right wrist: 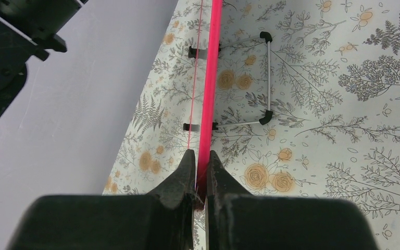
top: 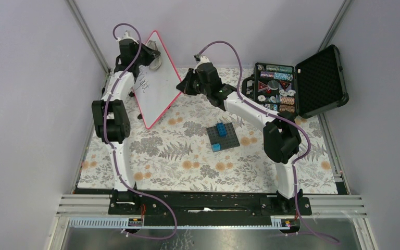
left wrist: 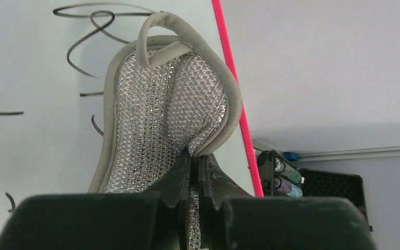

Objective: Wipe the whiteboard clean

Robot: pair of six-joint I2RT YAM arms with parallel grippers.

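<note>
- While tipped up steeply with its lower end down on the floral mat [top: 177, 156], stands far left: the whiteboard [top: 159, 91], red-pink frame, black handwriting [top: 144, 80] across its face.
- On the whiteboard's right edge, the right gripper [right wrist: 200, 156], fingers pinching the red frame tight between them.
- Up against the whiteboard's face near its top end, the left gripper [left wrist: 194, 156], fingers clamped together on a silver-mesh scrubbing pad [left wrist: 166, 109] with grey trim and loop.
- Pad lying against the white surface, just beside the scrawl.
- Just beside the whiteboard's frame, down on the mat — a thin wire stand [right wrist: 267, 78].
- Right of the whiteboard and nearer, a dark baseplate [top: 229, 136] with blue bricks.
- Farther right of the whiteboard, well apart — a black case [top: 320, 80], lid open.
</note>
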